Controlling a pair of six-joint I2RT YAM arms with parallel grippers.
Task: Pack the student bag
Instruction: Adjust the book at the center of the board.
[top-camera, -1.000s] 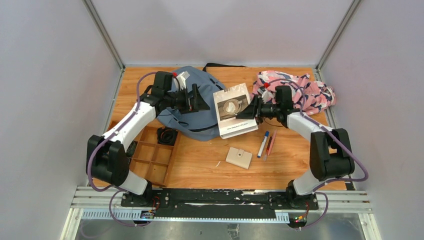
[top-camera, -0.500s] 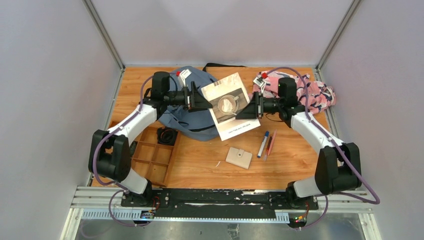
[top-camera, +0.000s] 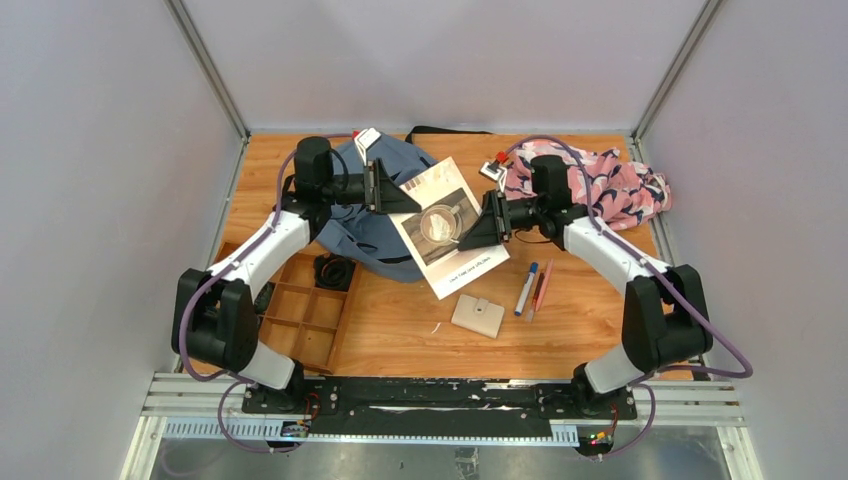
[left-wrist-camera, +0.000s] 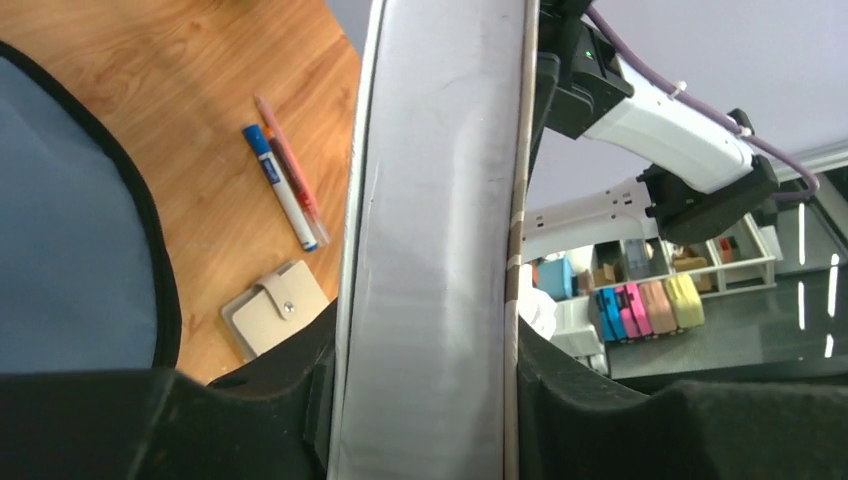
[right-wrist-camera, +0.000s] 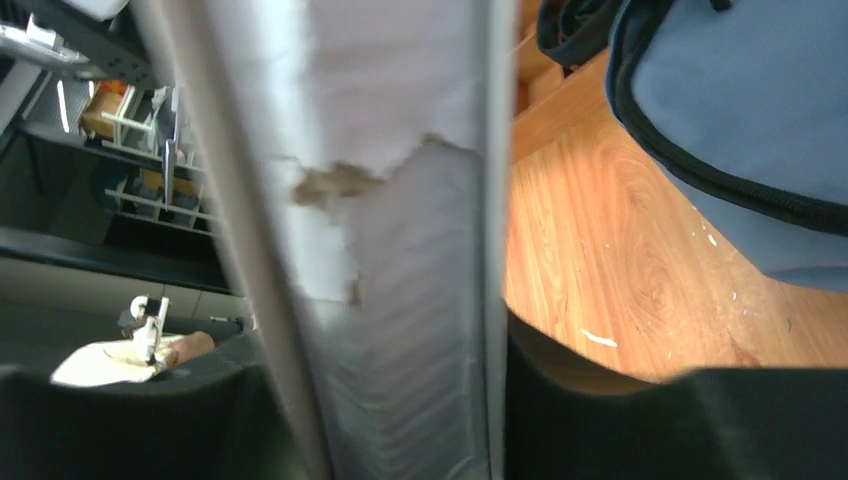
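Evidently, the left gripper (top-camera: 398, 196) and right gripper (top-camera: 478, 226) each pinched opposite edges of one flat, glossy rectangular booklet (top-camera: 447, 232). One soft grey-blue fabric student bag (top-camera: 372, 243) lay at its 9 o'clock, and one tan square wallet (top-camera: 478, 315) at its 5 o'clock.

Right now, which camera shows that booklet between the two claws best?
The top external view: the booklet shows its whole cover, gripped by the left claw and the right claw. Each wrist view shows only its edge, close up.
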